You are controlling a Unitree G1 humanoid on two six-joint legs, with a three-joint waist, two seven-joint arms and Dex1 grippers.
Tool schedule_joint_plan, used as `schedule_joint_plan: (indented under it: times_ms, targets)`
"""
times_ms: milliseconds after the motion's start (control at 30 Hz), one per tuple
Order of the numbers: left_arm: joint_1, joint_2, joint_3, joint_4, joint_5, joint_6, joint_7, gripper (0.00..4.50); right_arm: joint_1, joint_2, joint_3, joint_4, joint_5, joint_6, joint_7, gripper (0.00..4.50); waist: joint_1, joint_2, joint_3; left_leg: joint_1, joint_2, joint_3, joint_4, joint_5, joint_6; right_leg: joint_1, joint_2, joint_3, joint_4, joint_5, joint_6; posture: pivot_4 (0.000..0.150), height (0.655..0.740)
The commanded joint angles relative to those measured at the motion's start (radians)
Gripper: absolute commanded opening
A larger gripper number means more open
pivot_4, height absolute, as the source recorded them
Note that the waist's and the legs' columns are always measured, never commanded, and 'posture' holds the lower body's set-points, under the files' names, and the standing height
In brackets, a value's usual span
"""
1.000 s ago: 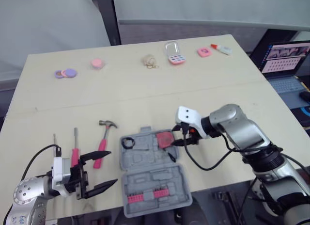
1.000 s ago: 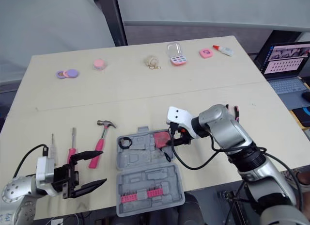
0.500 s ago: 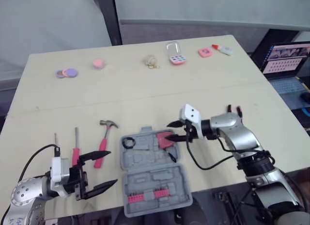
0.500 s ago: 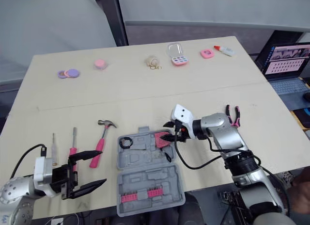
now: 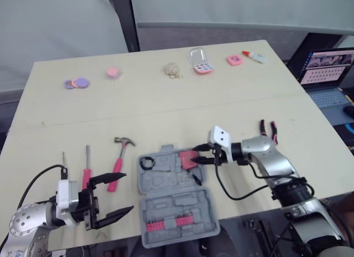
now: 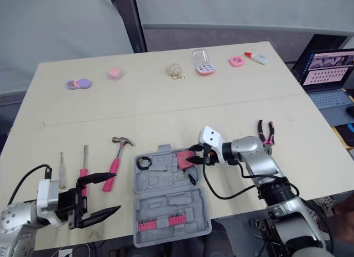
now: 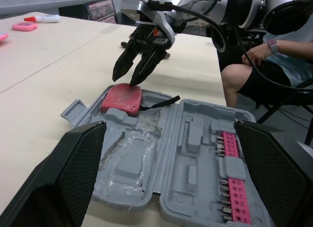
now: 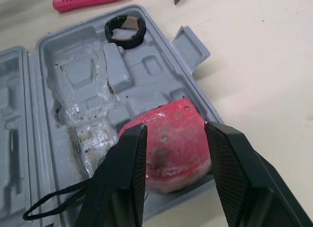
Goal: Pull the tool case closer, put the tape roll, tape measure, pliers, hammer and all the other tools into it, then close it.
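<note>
Table (image 5: 166,102) | 1 tool case (image 5: 171,204) | 1 hammer (image 5: 118,163) | 2 screwdrivers (image 5: 87,157) | left jaw open, empty | right jaw partly shut

Hammer (image 5: 117,164) lies left of case (image 5: 171,206), pliers (image 5: 269,129) right.

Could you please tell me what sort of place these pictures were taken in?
Probably a robotics lab or office workroom: a pale table laid out with an open grey tool case and a hammer, an open laptop beside it, and a person seated close by.
</note>
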Motion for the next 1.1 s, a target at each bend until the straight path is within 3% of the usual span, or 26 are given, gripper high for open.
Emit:
schedule_joint_plan:
  times_ms: [33,1100]
  targets:
    - [0.013,0.009,0.026,-0.034,-0.017,-0.001,0.0,4.5,0.004,0.005,-0.022,-0.016,0.011,-0.023,-0.011,1.99,0.0,0.0,0.0,0.0,0.0,0.0,0.0,0.0,0.0,0.0,0.0,0.0,0.0,0.0,0.0,0.15,0.74]
    - [-0.003,0.014,0.028,-0.053,-0.011,0.034,0.011,4.5,0.026,0.076,0.006,0.23,-0.04,-0.199,-0.035,1.99,-0.001,0.0,0.0,0.008,0.002,0.0,-0.002,0.0,0.0,0.007,0.0,0.0,-0.001,0.0,-0.001,0.15,0.74]
